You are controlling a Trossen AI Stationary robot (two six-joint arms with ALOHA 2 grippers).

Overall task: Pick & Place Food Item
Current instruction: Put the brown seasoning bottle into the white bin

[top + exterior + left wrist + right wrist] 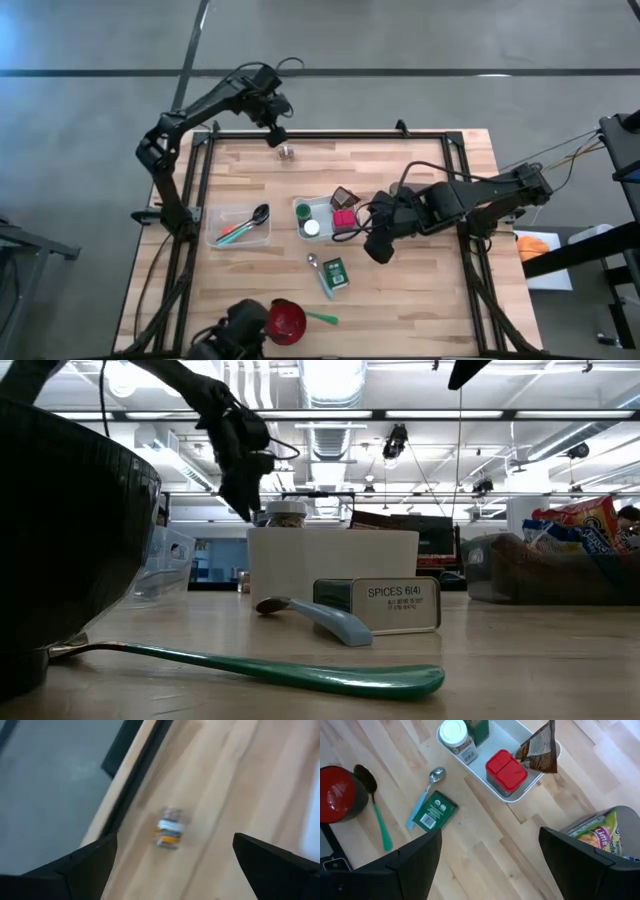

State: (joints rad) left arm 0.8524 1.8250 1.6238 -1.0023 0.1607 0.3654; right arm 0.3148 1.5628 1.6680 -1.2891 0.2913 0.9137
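A small jar with a brown top and an orange-and-white label stands on the wooden table near its far edge; the left wrist view shows it as the jar. My left gripper hovers just above and beyond it, pointing steeply down, open, its fingers apart from the jar. Over the table's middle right, my right gripper hangs open and holds nothing. It is beside a white tray holding a red-lidded box, a white-lidded jar and a brown packet.
A green spice tin and a blue-handled spoon lie near the middle. A red bowl and a green spoon sit at the near edge. A clear box with utensils is at the left, and a bin of snack bags at the right.
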